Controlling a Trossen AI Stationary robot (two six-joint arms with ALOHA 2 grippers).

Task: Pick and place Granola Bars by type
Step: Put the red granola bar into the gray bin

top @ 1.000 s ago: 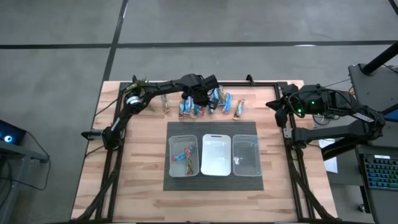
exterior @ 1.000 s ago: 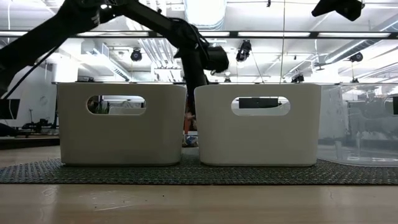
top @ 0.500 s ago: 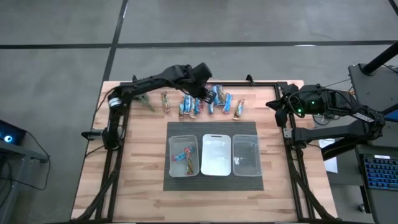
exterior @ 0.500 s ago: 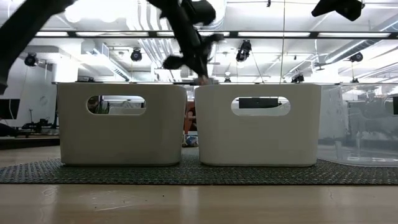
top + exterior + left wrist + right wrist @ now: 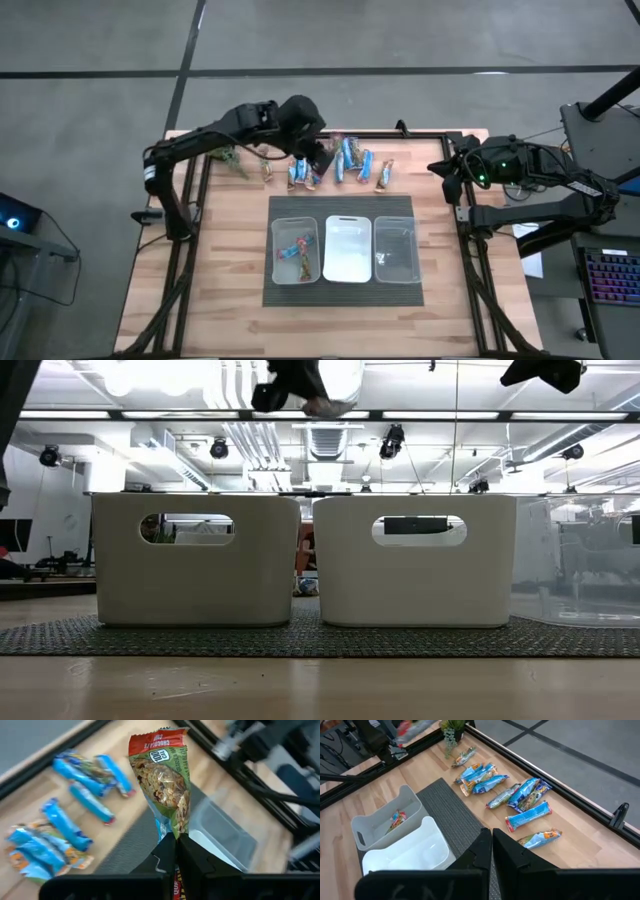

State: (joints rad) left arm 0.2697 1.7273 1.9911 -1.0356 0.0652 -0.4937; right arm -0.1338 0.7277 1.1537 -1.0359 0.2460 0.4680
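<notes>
Since a second ago the left arm has lifted up off the row of bars and swung back, so the left gripper [image 5: 175,851] now hangs in the air over the far edge of the wooden table [image 5: 220,250], squeezed tight on one granola bar [image 5: 164,782]. Only the left wrist view shows that bar up close: it has a red top and a green side, and the wrapper reads "100 CAL", "GRANOLA BAR" and part of "CHOCOLATE CHIP". The high view only shows the bar as a reddish blur beside the dark gripper. The low view shows the bar as a small blur near the top edge, above the two white bins. The other granola bars [image 5: 345,165] lie in a loose row along the far edge of the table; I count about nine, though a few overlap, so that may be off. Three bins sit side by side on the dark mat [image 5: 340,212]: the left bin [image 5: 295,250] holds what looks like two bars, the middle bin [image 5: 347,248] and the clear right bin [image 5: 396,250] look bare. The right gripper [image 5: 491,851] waits at the right side of the table, pressed closed and holding nothing.
</notes>
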